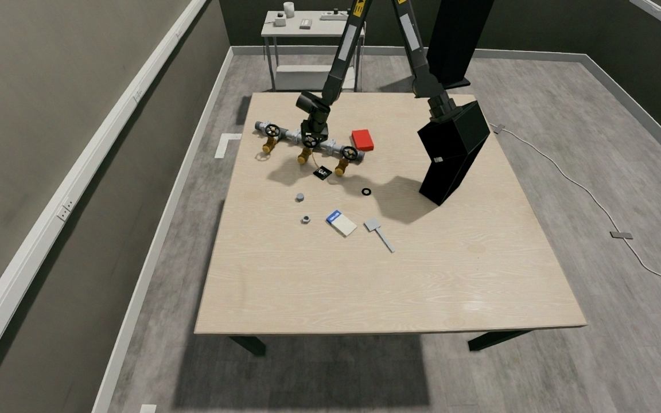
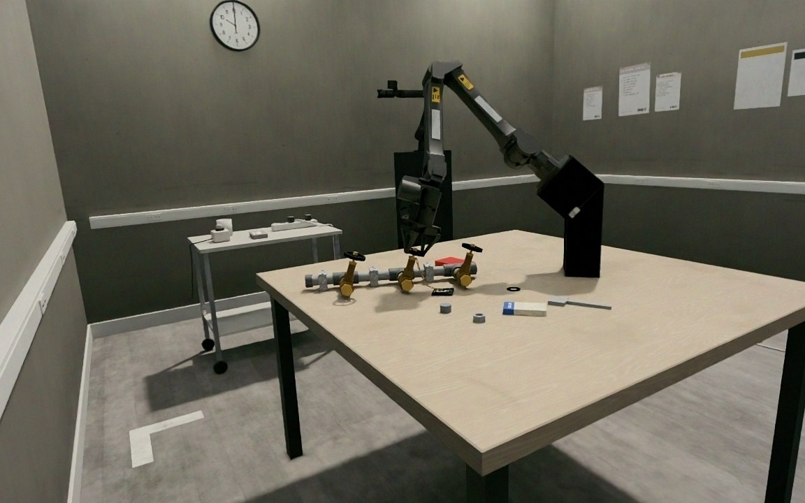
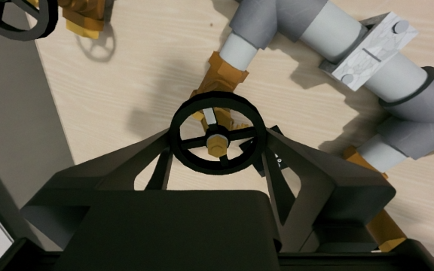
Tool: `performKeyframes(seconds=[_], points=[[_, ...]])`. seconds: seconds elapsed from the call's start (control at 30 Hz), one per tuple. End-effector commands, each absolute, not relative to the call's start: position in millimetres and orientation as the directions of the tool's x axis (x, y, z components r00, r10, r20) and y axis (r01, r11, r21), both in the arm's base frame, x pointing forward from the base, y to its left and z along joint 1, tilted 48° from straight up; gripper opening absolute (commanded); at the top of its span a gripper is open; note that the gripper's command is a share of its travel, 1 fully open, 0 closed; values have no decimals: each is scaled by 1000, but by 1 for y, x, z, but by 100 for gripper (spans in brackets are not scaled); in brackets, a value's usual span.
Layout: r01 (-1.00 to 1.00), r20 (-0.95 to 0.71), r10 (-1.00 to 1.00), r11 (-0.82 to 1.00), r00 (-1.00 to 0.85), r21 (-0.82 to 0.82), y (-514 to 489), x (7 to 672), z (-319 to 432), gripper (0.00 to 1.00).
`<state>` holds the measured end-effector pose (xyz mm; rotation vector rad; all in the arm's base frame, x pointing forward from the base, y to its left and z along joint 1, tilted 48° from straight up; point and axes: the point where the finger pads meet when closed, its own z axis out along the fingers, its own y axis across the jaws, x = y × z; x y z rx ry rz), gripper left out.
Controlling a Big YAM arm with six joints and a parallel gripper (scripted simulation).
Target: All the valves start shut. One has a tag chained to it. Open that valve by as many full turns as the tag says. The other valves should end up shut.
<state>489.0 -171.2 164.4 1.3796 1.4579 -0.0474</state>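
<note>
A grey pipe with three brass valves lies at the table's far left. Each valve has a black handwheel: left, middle, right. A black tag lies on the table, chained to the middle valve. My gripper comes straight down on the middle handwheel and is shut on its rim, one finger on each side. A white mark on one spoke points away from me in the wrist view. The tag is mostly hidden behind the right finger there. The gripper also shows in the exterior view.
A red block lies just behind the pipe's right end. A black washer, a grey cap, a nut, a blue-and-white box and a grey scraper lie mid-table. The arm's black base stands at the right.
</note>
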Motion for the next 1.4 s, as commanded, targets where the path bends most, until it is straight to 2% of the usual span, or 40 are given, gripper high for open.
performKeyframes(seconds=[0.0, 0.5, 0.6, 0.8, 1.0, 1.07, 1.37], points=[[723, -670, 687, 307, 282, 619, -175, 489, 169, 0], [759, -761, 628, 414, 162, 503, -175, 489, 169, 0], [770, -802, 590, 467, 95, 435, -175, 489, 169, 0], [769, -884, 460, 595, -87, 234, -175, 489, 171, 0], [700, -914, 245, 712, -324, -57, -175, 490, 171, 0], [700, -914, 245, 712, -324, -57, -175, 490, 171, 0], [452, -771, -130, 744, -623, -491, -174, 491, 171, 0]])
